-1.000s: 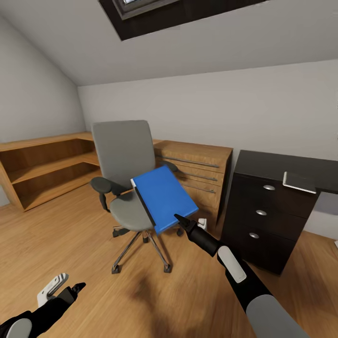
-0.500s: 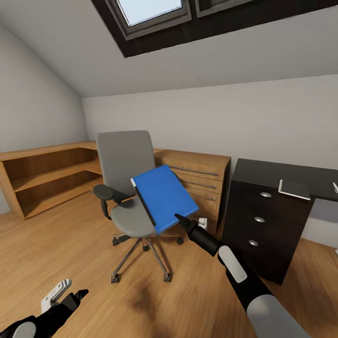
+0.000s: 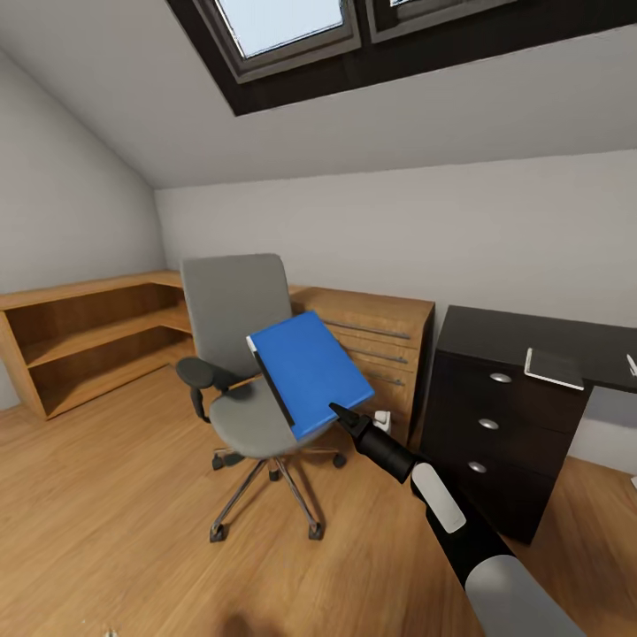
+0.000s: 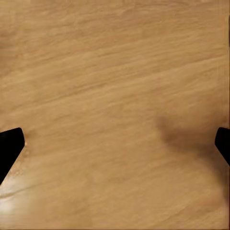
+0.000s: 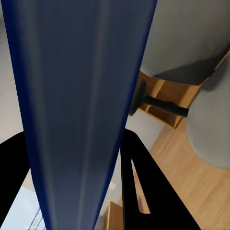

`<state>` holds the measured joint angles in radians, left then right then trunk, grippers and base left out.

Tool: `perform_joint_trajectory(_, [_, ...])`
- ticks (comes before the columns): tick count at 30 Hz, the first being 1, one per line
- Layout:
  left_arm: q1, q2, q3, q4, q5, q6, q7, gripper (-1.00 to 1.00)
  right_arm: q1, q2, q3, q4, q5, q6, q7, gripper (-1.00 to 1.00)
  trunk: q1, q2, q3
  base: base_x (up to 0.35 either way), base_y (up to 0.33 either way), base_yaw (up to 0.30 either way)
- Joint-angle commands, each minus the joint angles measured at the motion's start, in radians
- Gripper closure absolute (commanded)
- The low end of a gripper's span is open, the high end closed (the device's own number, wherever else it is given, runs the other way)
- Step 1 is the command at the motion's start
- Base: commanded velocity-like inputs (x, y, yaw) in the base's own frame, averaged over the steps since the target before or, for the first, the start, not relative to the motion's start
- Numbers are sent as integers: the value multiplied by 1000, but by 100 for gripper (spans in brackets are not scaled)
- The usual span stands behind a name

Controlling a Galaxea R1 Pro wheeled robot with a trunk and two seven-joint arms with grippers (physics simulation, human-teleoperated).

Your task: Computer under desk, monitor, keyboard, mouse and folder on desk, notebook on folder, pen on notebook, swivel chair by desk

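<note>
My right gripper (image 3: 341,414) is shut on the lower corner of the bright blue folder (image 3: 308,372), holding it tilted in the air in front of the swivel chair (image 3: 234,310). The right wrist view shows the folder (image 5: 81,96) edge-on between black fingers (image 5: 139,182), with the grey chair seat (image 5: 211,134) behind. The black desk (image 3: 531,332) stands to the right, with the dark notebook (image 3: 554,367) on its top and a white pen (image 3: 632,364) at the picture's edge. My left gripper (image 4: 115,143) is open over bare wood floor, fingertips (image 4: 9,143) far apart.
A light wooden dresser (image 3: 376,341) stands between the chair and the desk's drawer unit (image 3: 491,425). A low wooden shelf (image 3: 88,332) runs along the left wall. A sloped ceiling with a skylight (image 3: 283,22) is overhead. Wood floor (image 3: 115,495) lies open in front.
The head camera has tilted up, so more skylight shows and my left arm has dropped out of the head view. The right gripper keeps the folder in the same hold.
</note>
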<state>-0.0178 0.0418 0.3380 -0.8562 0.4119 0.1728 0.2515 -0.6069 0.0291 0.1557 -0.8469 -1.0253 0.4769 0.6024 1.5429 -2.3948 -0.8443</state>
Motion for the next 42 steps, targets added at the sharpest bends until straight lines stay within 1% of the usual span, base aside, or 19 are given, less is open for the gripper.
perform_joint_trajectory(1, [-1, 1, -13, 35, -6, -86, 2, -100, -1, 0, -1, 1, -10, 8, -1, 100, -4, 7, 2, 0, 0, 0])
perform_joint_trajectory(2, [-1, 1, -18, 40, -11, -101, 1, -100, -1, 0, -1, 1, -10, 8, -1, 100, -8, 14, 5, 0, 0, 0])
perform_joint_trajectory(3, [-1, 1, -30, 51, -34, -140, 1, -100, -1, 0, -1, 1, -12, 7, 2, 100, -12, 21, 9, 0, 0, 0])
perform_joint_trajectory(4, [-1, 0, -34, 55, -48, -153, 0, -100, -1, 1, -1, 2, -13, 7, 8, 100, -16, 28, 12, 0, 0, 0])
perform_joint_trajectory(8, [-1, -1, -39, 58, -60, -164, 0, -100, -1, 1, -1, 3, -14, 6, 36, 100, -31, 56, 24, 0, 0, 0])
perform_joint_trajectory(16, [-1, -3, -40, 58, -64, -164, 2, -100, -1, 0, 1, -1, -12, 20, 80, 100, -62, 112, 49, 0, 0, 0])
perform_joint_trajectory(33, [-1, -6, -40, 62, -64, -164, 2, -100, -1, 0, -1, 1, -15, 26, 101, 100, -127, 231, 103, 0, 0, 0])
perform_joint_trajectory(36, [-1, -7, -40, 62, -64, -164, 2, -100, -1, -1, -1, 2, -14, 26, 103, 100, -127, 231, 103, 0, 0, -86])
perform_joint_trajectory(42, [-1, -7, -42, 72, -64, -165, 1, -100, -1, -8, -1, 2, -13, 26, 105, 100, -127, 231, 107, 0, -18, -233])
